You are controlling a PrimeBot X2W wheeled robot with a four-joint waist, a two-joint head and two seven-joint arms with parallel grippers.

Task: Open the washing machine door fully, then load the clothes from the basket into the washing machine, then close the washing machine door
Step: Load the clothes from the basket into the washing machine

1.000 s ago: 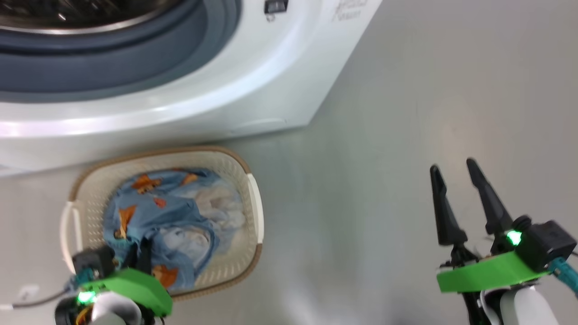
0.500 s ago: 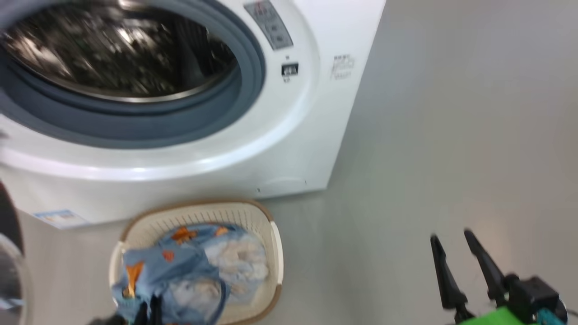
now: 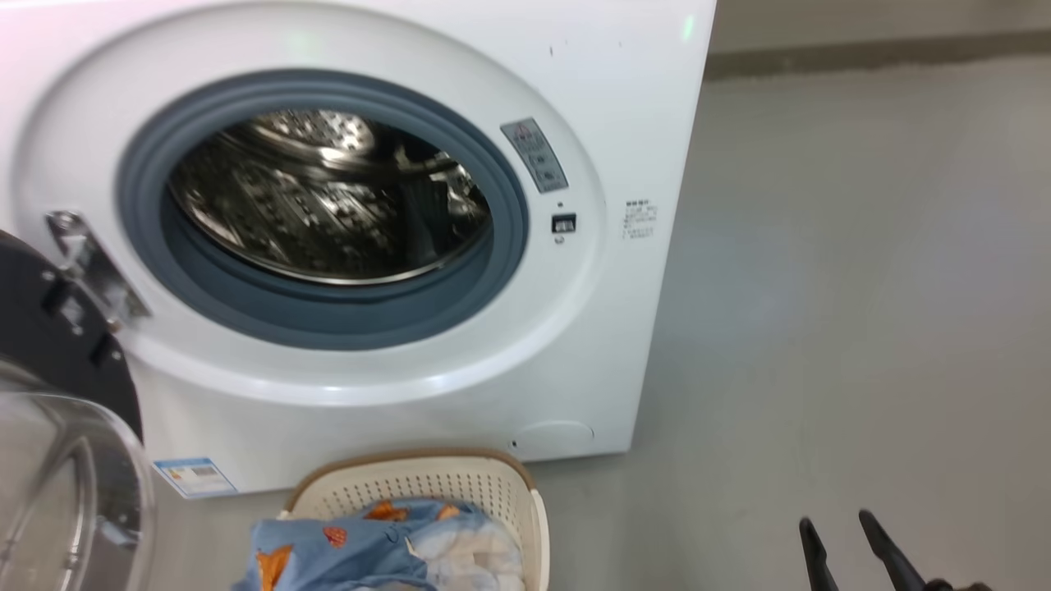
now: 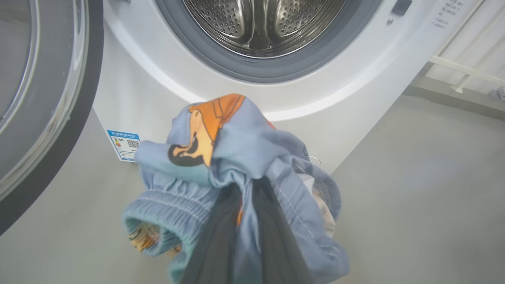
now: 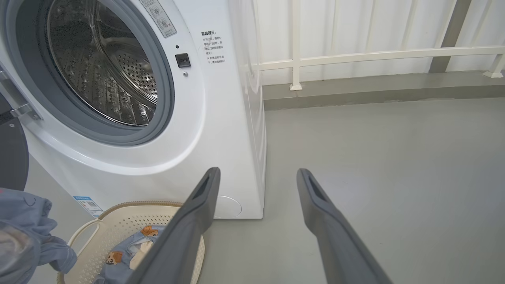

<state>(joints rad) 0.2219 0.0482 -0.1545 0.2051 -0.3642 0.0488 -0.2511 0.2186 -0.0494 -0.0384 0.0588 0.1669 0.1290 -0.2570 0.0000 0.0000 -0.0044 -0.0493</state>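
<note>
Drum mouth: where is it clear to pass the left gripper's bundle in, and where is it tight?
The drum inside the grey gasket looks bare. The floor right of the washing machine is bare too. Crowded lower left: open door, basket.

My head camera is looking down at the washing machine (image 3: 624,123) front; both wrist cameras are sharing its drum (image 4: 260,23), left one nearest.
</note>
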